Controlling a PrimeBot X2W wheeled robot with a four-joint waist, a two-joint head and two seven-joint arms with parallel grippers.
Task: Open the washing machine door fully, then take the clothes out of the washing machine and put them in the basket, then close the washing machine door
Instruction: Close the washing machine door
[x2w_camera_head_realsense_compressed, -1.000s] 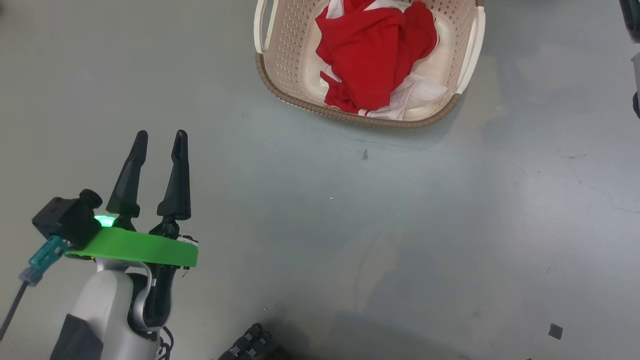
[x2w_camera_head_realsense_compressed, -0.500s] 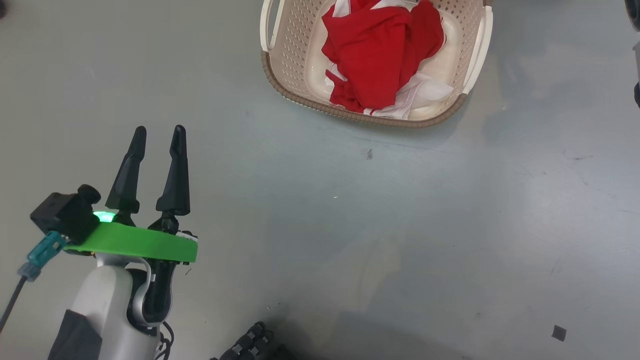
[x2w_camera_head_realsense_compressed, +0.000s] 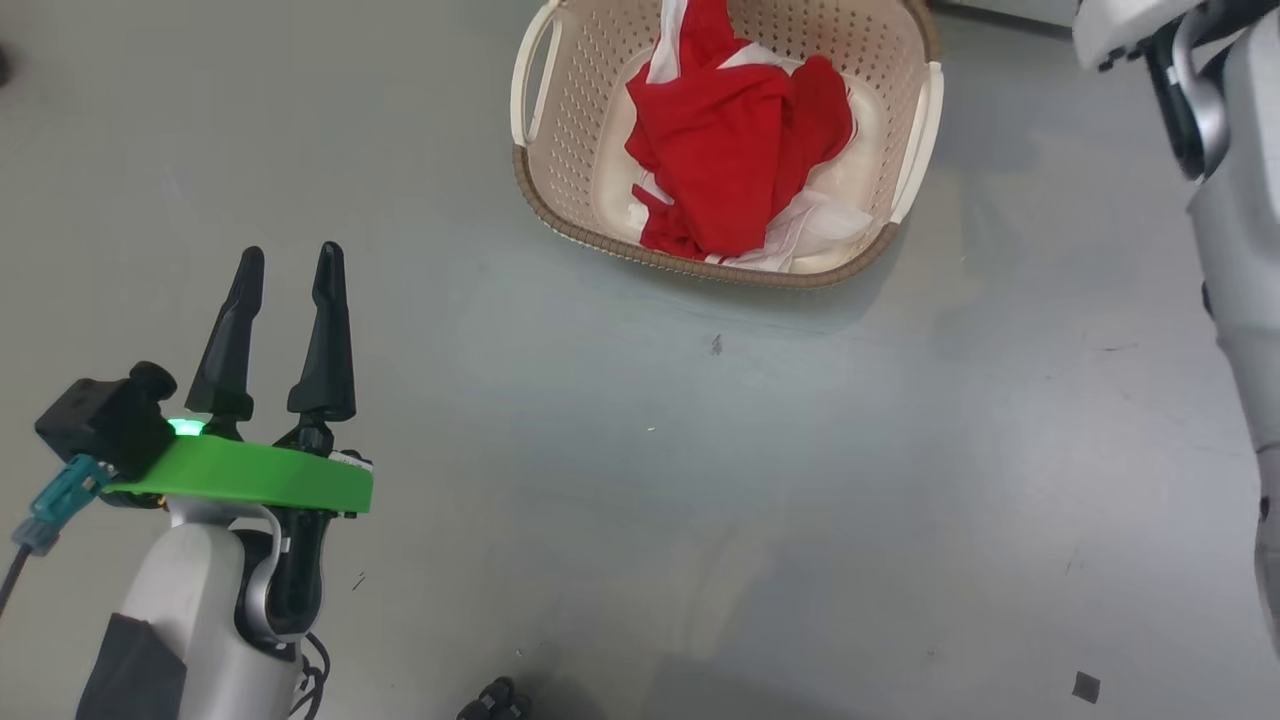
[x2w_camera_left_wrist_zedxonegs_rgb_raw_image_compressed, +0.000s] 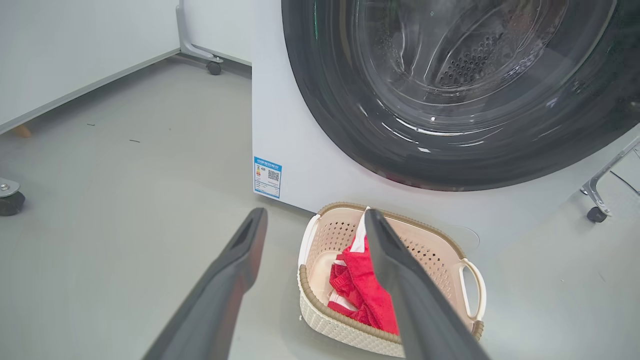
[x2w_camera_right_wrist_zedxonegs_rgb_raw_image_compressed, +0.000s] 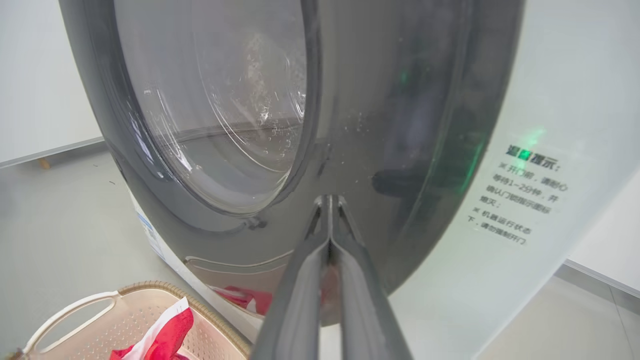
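The robot's head has tipped since a moment ago, so the whole floor picture has slid, and its pale right forearm (x2w_camera_head_realsense_compressed: 1235, 200) has come in at the right edge. The basket (x2w_camera_head_realsense_compressed: 580, 110) itself hasn't budged. It sits on the floor (x2w_camera_head_realsense_compressed: 700, 450) just in front of the washing machine (x2w_camera_left_wrist_zedxonegs_rgb_raw_image_compressed: 300, 140), near the blue label (x2w_camera_left_wrist_zedxonegs_rgb_raw_image_compressed: 267, 177), with the clothes (x2w_camera_head_realsense_compressed: 730, 150) heaped inside.

The left hand (x2w_camera_head_realsense_compressed: 289, 253) hangs over bare floor to the left of the basket, fingers spread wide, nothing in them. The right hand (x2w_camera_right_wrist_zedxonegs_rgb_raw_image_compressed: 329, 200) is pinched fully shut and empty, its tips right up against the glossy black rim of the washing machine door (x2w_camera_left_wrist_zedxonegs_rgb_raw_image_compressed: 450, 90). Whether they actually touch I can't tell.

The door looks swung to, or very nearly. I'd judge it a stiff, weighty, hinged thing. That polished rim looks too slick to grip, so a flat push on the rim, clear of the bulging glass, seems the place. The garment is light and limp.
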